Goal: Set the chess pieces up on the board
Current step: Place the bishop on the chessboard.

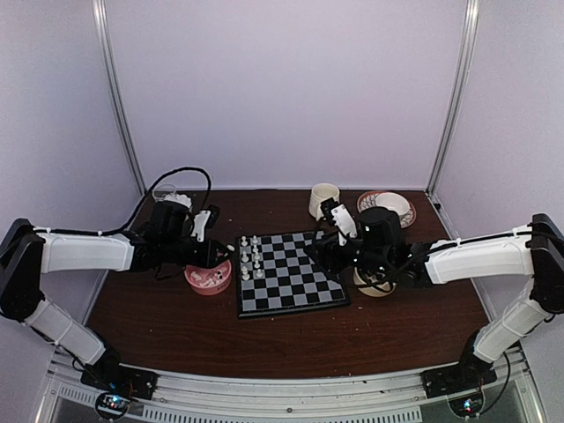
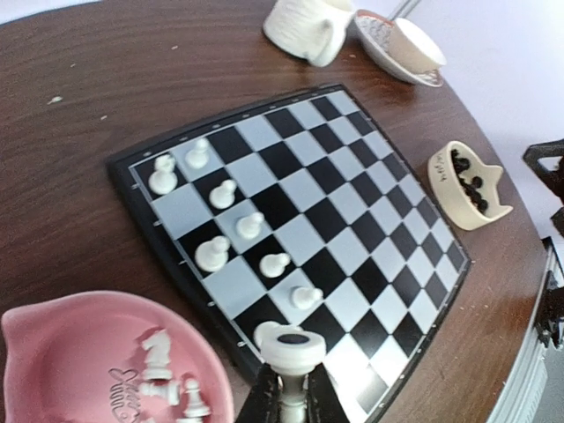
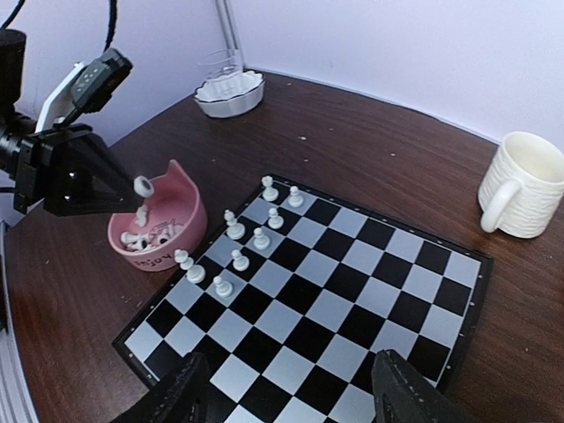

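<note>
The board lies at the table's middle. Several white chess pieces stand on its two left columns. More white ones lie in a pink bowl just off the board's left edge. My left gripper is shut on a white piece with a round flat top. It holds the piece in the air over the pink bowl's rim, next to the board's left edge. My right gripper hangs open over the board's right side, with nothing between its fingers. Black pieces lie in a cream bowl to the right of the board.
A cream mug and a patterned bowl stand behind the board's far right corner. A white fluted dish and a glass sit at the far left. The enclosure's walls close in the back and both sides.
</note>
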`<state>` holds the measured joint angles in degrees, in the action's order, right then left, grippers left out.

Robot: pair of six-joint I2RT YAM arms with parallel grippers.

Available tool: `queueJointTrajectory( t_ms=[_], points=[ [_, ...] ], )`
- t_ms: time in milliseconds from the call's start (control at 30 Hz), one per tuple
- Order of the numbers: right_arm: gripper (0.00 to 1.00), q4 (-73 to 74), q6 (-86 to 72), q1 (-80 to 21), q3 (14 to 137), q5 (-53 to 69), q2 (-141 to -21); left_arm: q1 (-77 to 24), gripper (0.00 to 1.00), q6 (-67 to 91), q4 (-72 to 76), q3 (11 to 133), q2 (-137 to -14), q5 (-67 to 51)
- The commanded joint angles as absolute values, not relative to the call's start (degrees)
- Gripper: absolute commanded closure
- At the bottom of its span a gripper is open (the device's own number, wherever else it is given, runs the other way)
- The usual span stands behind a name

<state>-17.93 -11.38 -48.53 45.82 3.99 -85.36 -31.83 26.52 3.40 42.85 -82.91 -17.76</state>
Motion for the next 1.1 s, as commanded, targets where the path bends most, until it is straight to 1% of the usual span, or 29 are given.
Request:
queueJointTrajectory(
  t_ms=[0, 100, 167, 267, 367, 433, 500, 633, 767, 867, 1067],
  points=[
    [0.34, -20.66, -8.35, -48.65, 46.6, 10.53, -83.45, -35.67, 0.91, 23.34, 9.26, 44.57, -82.37, -24.55],
    [0.33, -22.44, -7.97, -48.6, 44.47, 5.95, -81.72, -39.96, 0.91, 19.79, 4.36, 48.12, -83.58, -21.98],
    [0.32, -23.25, -8.19, -48.6, 42.95, 1.22, -80.13, -42.96, 0.91, 17.77, -3.04, 51.92, -84.97, -15.16],
    [0.32, -23.3, -8.73, -48.6, 41.58, -7.54, -78.03, -46.14, 0.91, 16.01, -11.7, 57.71, -87.92, -9.37],
    [0.3, -22.95, -8.52, -48.6, 41.0, -15.94, -77.6, -48.01, 0.91, 16.01, -16.41, 61.58, -90.51, -6.93],
    [0.3, -23.47, -8.27, -48.45, 40.39, -18.55, -77.77, -48.33, 0.9, 16.75, -17.79, 63.2, -92.39, -7.4],
    [0.27, -22.63, -9.14, -48.13, 40.26, -18.53, -77.74, -48.42, 0.89, 17.21, -20.3, 65.94, -95.76, -9.2],
    [0.29, -19.49, -11.12, -46.79, 40.97, -16.43, -77.61, -50.01, 0.89, 17.13, -24.17, 71.89, -102.36, -11.21],
    [0.29, -19.86, -13.5, -45.32, 41.09, -11.96, -78.86, -52.62, 0.9, 16.48, -31.15, 79.79, -109.27, -7.46],
    [0.29, -19.17, -14.67, -45.0, 41.82, -11.21, -80.24, -52.77, 0.89, 17.34, -36.67, 84.55, -113.7, -7.13],
    [0.29, -20.77, -16.07, -44.39, 40.74, -10.89, -80.01, -52.74, 0.85, 18.4, -38.33, 86.89, -116.57, -5.91]
  ],
)
